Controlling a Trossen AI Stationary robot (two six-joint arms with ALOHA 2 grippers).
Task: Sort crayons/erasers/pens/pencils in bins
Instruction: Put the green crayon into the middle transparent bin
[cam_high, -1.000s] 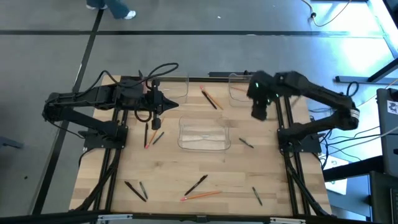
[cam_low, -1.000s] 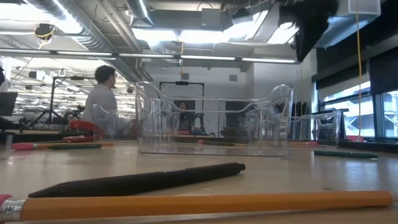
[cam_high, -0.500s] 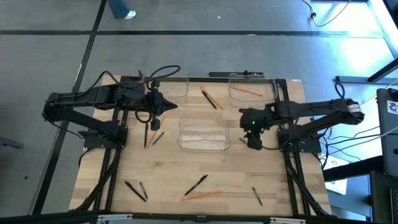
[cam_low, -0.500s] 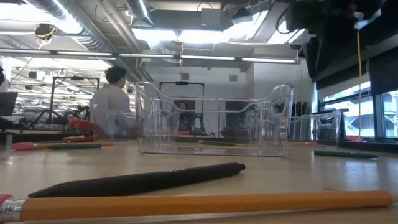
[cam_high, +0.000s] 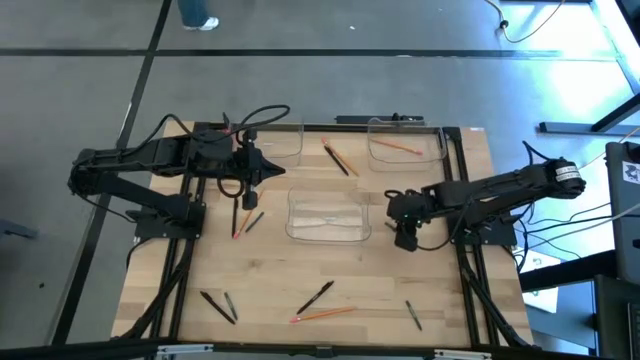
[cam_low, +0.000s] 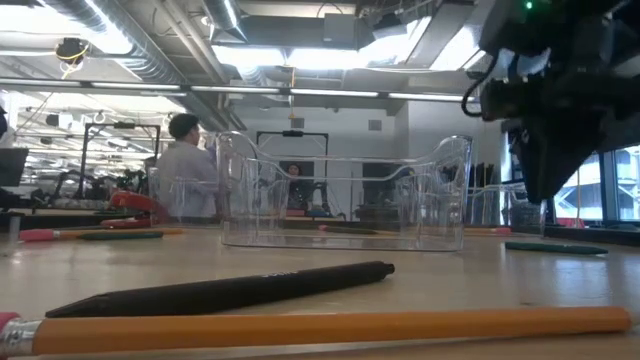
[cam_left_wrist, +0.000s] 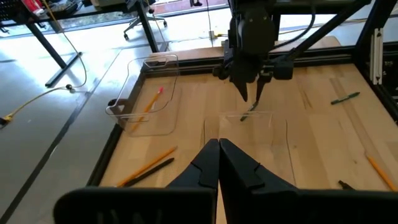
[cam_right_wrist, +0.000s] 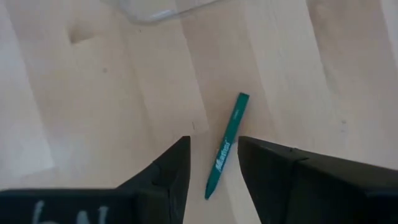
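Directly beneath right gripper (cam_right_wrist: 212, 163): green crayon (cam_right_wrist: 226, 146), on bare table just right of the central bin (cam_high: 328, 238), long axis running lengthwise through the gap between spread jaws. Left gripper (cam_left_wrist: 219, 163), jaws pressed together, parked just off that bin's back left corner.

Green crayon (cam_right_wrist: 226, 148) (white lettering), pale wooden table (cam_right_wrist: 112, 112), dark fingers (cam_right_wrist: 171, 168).

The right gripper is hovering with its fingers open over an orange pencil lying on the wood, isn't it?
Not quite: the thing under the right gripper is a green crayon, not an orange pencil. The right wrist view shows it lying on the wood between the open fingers.
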